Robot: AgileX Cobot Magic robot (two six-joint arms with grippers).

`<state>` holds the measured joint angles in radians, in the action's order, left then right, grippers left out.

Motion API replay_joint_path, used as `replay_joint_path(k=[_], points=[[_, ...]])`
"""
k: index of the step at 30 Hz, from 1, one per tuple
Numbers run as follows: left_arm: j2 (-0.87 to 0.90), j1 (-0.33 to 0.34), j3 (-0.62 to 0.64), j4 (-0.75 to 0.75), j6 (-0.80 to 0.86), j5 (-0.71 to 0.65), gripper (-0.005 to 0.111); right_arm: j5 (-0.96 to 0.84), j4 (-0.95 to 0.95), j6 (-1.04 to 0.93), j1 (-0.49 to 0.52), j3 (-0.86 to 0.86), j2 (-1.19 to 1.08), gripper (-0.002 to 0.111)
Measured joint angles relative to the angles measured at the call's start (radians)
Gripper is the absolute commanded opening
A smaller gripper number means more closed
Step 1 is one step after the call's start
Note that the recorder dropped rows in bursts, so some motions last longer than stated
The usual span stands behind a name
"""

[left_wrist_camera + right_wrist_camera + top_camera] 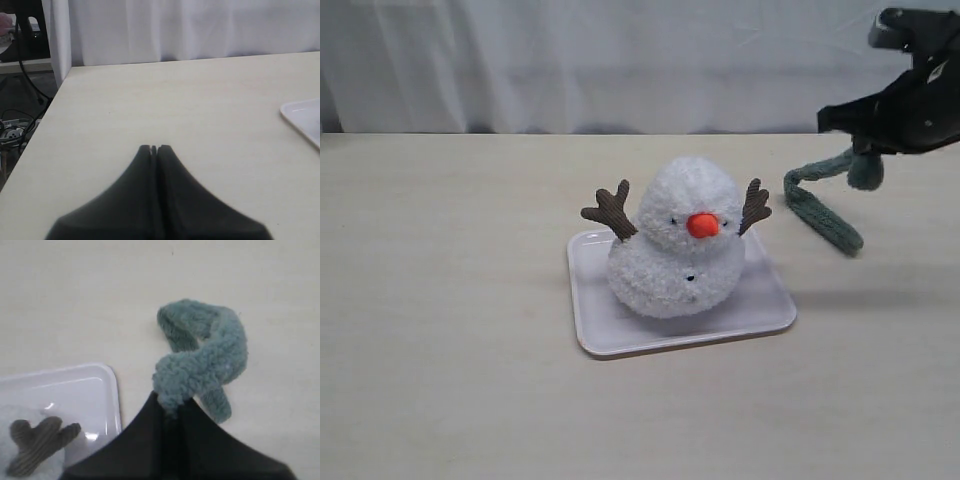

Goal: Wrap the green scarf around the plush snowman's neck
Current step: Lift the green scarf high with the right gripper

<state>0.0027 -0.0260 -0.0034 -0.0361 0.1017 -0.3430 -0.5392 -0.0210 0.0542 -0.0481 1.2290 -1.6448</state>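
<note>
Right gripper (170,407) clamped tight on the green scarf (210,350), pinching it near one end. In the exterior view that gripper (865,152) hangs above the table's far right with the scarf (820,210) drooping from it, curling down until its lower part lies on the tabletop. Left gripper (154,148) clenched with nothing in it, well above bare table.

The scarf sits right of the plush snowman (680,250), apart from it, not touching the white tray (610,335) the snowman stands on. The snowman's neck (655,245) is bare.

Handling guess: the scarf looks limp, light and fuzzy, and will sag and fold wherever it's unsupported. An end grip suits draping it, and the free end will likely need the other gripper. The fluff should cling to plush rather than slide. The snowman looks light too, so a tug could tip it or skate it on the smooth tray.

Table (440,300) is pale wood-grain and flat. White curtain (570,60) behind; cables off the table edge in the left wrist view.
</note>
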Motion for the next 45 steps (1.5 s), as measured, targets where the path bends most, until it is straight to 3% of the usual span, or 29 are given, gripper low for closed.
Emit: replay_joint_path(k=[8, 22, 27, 45], points=[[0.0, 0.0, 0.0, 0.0, 0.0, 0.0, 0.0, -0.084, -0.059, -0.072, 0.0, -0.002, 0.384, 0.004], [0.0, 0.0, 0.0, 0.0, 0.0, 0.0, 0.0, -0.175, -1.001, -0.771, 0.0, 0.0, 0.691, 0.004], [0.0, 0.0, 0.0, 0.0, 0.0, 0.0, 0.0, -0.283, -1.217, -0.892, 0.0, 0.0, 0.711, 0.004], [0.0, 0.0, 0.0, 0.0, 0.0, 0.0, 0.0, -0.441, -1.301, -0.994, 0.0, 0.0, 0.711, 0.004]])
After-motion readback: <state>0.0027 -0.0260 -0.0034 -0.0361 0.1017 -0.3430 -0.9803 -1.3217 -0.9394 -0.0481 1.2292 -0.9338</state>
